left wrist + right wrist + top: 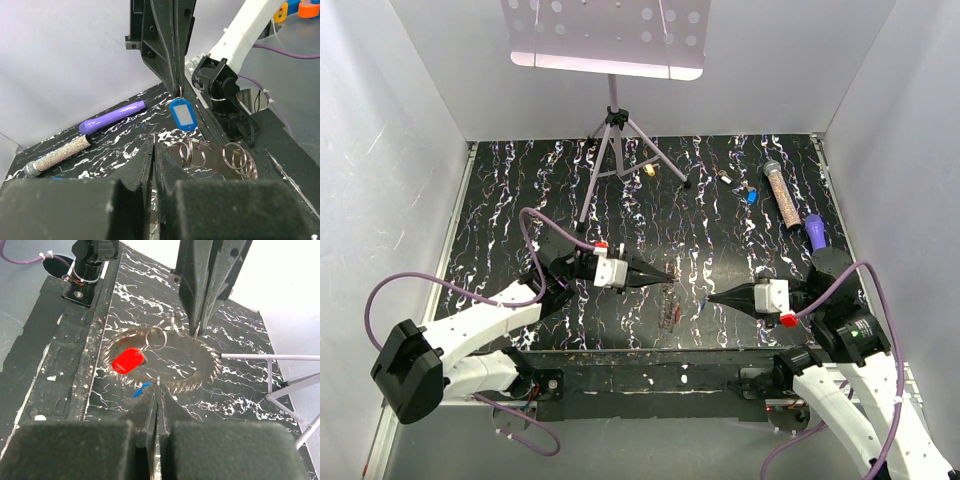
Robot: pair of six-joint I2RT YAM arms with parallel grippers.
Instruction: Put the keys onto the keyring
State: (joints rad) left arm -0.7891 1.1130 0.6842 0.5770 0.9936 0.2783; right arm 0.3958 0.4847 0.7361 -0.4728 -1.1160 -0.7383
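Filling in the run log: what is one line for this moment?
left gripper: shut, grip unclear | right gripper: shut on blue key | red key: hanging on keyring

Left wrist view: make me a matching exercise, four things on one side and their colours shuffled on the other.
Things:
1. pen
2. key tag
3. tube
4. split rings

Colours:
A. blue
B. bare metal
C. purple
D. silvery glitter

Pairs: 1-C, 2-A, 3-D, 4-B
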